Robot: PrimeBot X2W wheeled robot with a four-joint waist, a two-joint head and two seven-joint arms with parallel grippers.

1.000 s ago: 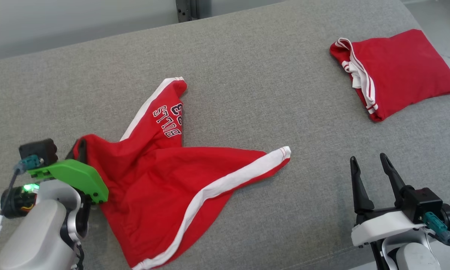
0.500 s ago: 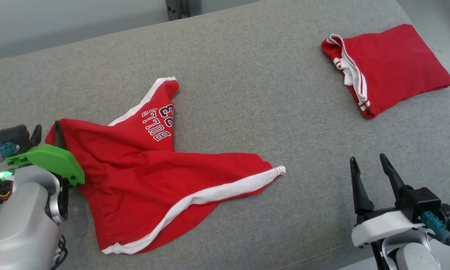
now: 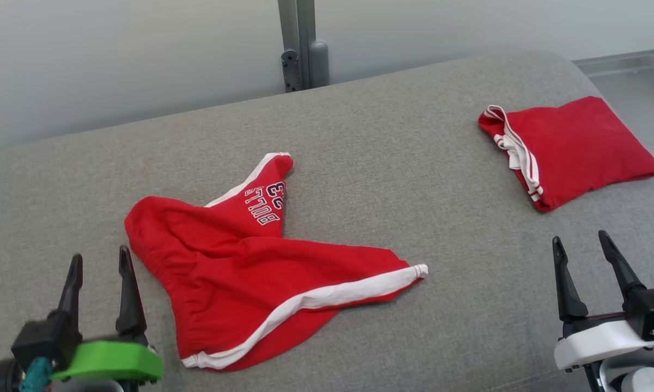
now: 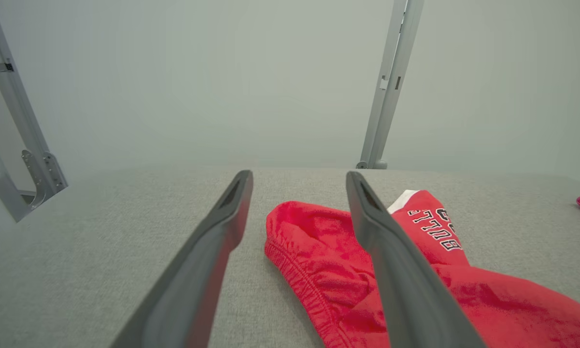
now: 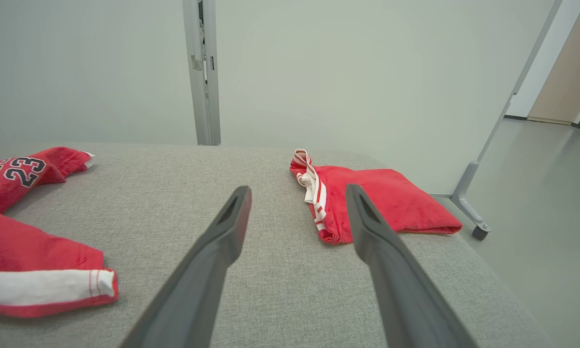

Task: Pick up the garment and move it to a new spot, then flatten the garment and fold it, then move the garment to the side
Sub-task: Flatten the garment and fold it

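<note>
Grey cushioned surface (image 3: 386,163) under crumpled red shorts (image 3: 239,272), left tool (image 3: 99,252) and right tool (image 3: 578,236) both wide and empty.

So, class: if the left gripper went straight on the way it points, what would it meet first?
Probably the pale upright wall behind the table; the waistband of the red shorts lies lower down and to the right of the left gripper.
</note>
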